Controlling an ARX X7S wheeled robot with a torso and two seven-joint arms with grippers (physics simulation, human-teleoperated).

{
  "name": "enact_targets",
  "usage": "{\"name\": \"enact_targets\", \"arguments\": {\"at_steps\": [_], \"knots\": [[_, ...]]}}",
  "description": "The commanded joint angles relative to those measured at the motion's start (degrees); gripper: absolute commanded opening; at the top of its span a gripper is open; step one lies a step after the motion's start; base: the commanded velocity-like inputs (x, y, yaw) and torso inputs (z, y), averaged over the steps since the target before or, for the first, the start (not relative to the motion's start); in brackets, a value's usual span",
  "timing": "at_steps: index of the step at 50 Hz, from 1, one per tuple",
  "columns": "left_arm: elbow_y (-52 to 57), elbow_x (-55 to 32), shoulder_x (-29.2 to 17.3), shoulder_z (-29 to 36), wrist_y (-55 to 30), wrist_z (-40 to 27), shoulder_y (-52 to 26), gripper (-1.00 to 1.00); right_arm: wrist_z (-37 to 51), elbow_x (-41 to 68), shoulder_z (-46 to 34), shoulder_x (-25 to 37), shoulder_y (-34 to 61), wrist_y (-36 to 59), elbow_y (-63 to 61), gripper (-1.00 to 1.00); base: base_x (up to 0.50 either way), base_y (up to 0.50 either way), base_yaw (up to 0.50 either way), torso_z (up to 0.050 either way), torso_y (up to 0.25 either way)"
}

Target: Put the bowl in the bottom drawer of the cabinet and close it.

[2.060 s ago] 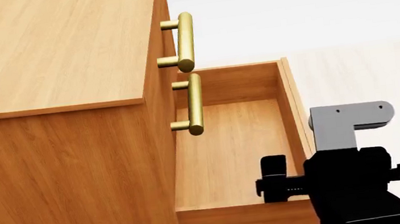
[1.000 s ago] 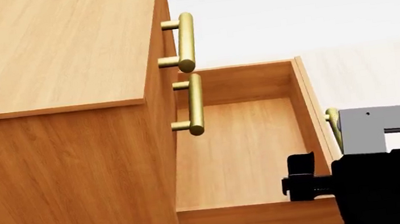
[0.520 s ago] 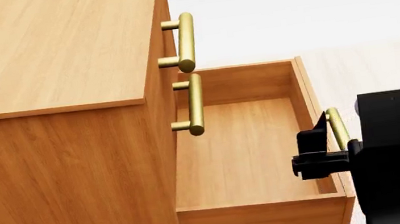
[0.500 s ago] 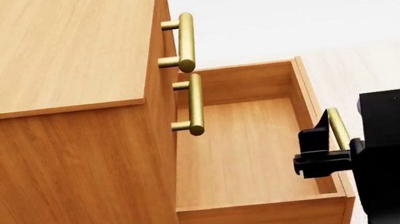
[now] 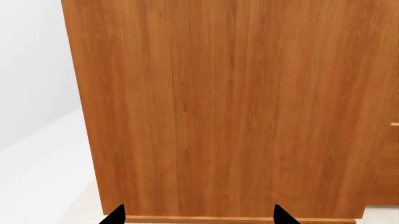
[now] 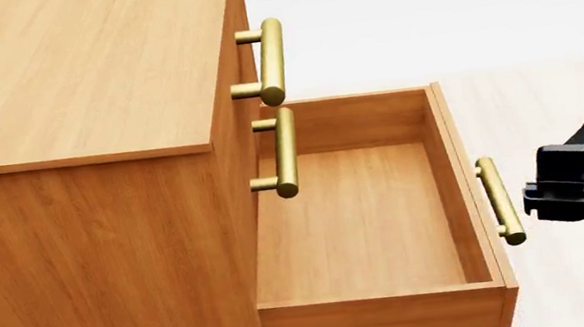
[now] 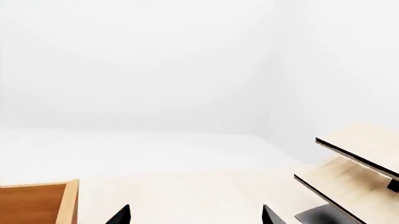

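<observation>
The cabinet (image 6: 69, 74) fills the left of the head view. Its bottom drawer (image 6: 384, 319) is pulled out, and its wooden floor is bare. The brass bar handle (image 6: 500, 200) of the drawer points right. My right gripper (image 6: 576, 166) hangs just right of that handle, apart from it, open and holding nothing. In the right wrist view the right gripper (image 7: 194, 217) shows two spread tips over pale floor, with a drawer corner (image 7: 37, 205) beside them. My left gripper (image 5: 197, 217) is open and faces the cabinet's side panel (image 5: 218, 107). The bowl is out of view.
Two upper drawers are shut, and their brass handles (image 6: 272, 61) (image 6: 285, 152) jut out over the open drawer. A pale wooden rack (image 7: 355, 177) on a grey base stands off to one side in the right wrist view. Pale floor lies around the cabinet.
My right gripper pulled the bottom drawer out a little further, then let go of its handle and drew away to the right. The drawer now stands still.
</observation>
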Motion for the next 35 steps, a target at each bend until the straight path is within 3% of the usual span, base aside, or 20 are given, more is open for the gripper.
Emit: {"name": "enact_targets", "arguments": {"at_steps": [1,35], "knots": [[-2.59,0.85,0.29,0.66,2.24,0.34,-0.24,1.0,3.57,-1.25,4.17,0.47,-1.86,1.4,-3.18,1.0,0.0,0.0,0.0,0.0,0.0],[-3.75,0.73,0.04,1.37,2.92,0.07,-0.74,1.0,13.2,-4.54,14.19,-2.97,-3.28,4.19,0.16,1.0,0.0,0.0,0.0,0.0,0.0]]}}
